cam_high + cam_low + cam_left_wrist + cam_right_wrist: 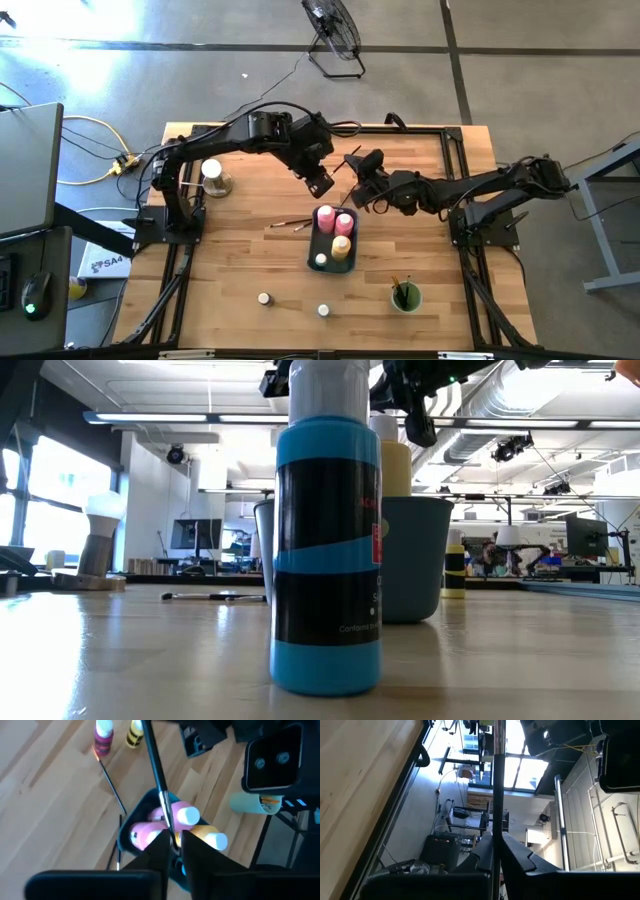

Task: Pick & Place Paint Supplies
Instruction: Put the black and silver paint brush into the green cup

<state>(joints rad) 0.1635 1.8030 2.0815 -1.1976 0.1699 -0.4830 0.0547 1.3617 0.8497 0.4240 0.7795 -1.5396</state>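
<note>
Paintbrush (159, 785) pinched at one end, right gripper (496, 845) closed on it and left gripper opening to let go, long axis spanning between them above tray (312, 252).

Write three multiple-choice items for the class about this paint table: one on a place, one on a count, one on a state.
1. Where does the green cup stand?
A. Inside the tray
B. On the left arm's side of the tray
C. On the table, apart from the tray, on the right arm's side

2. How many pink bottles are in the tray?
A. Two
B. One
C. Four

3. What is the right gripper doing?
A. Wide open and empty
B. Shut on a paintbrush
C. Shut on a yellow bottle

Key: C, the green cup stands clear of the tray; A, two pink bottles show side by side; B, the right gripper pinches the paintbrush, whose other end sits in the left gripper above the tray.
</note>
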